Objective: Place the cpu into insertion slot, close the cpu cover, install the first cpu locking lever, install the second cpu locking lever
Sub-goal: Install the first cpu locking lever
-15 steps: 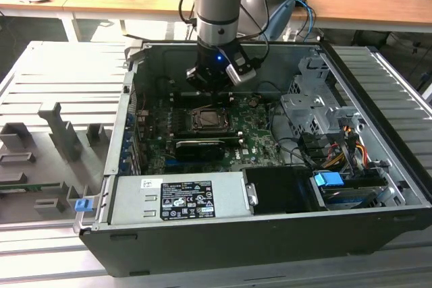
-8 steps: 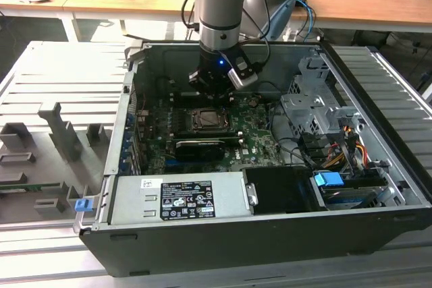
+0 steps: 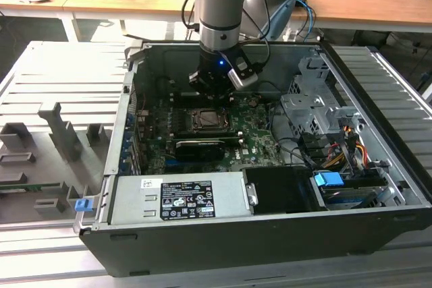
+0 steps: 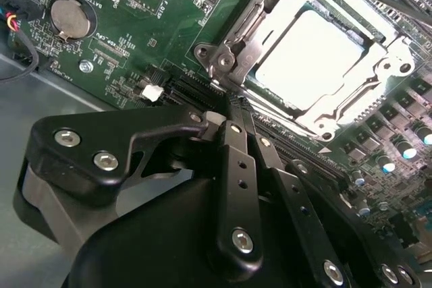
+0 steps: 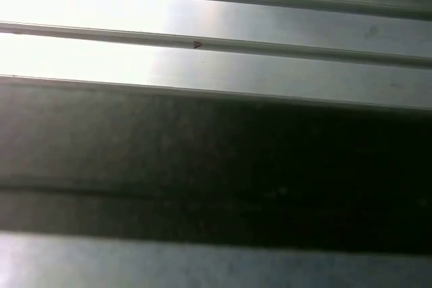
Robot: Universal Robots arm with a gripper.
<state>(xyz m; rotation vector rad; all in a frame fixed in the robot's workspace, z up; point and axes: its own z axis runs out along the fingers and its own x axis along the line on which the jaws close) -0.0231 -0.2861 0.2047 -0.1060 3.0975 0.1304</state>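
Inside the open computer case (image 3: 378, 234), the cpu (image 4: 307, 59) sits in the insertion slot (image 3: 207, 121) with the cpu cover (image 4: 378, 65) lowered flat around it — the pale face shows through the window. The gripper (image 4: 233, 109) stands just beside the socket's corner, fingers (image 4: 236, 160) drawn together, holding nothing.

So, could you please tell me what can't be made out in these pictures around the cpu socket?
- Gripper: in the second wrist view its fingertips end at the cpu cover's corner; contact is unclear.
- Locking levers: whether they are latched cannot be judged.
- Insertion slot: too small in the exterior view to show the cpu, and the arm overhangs it.
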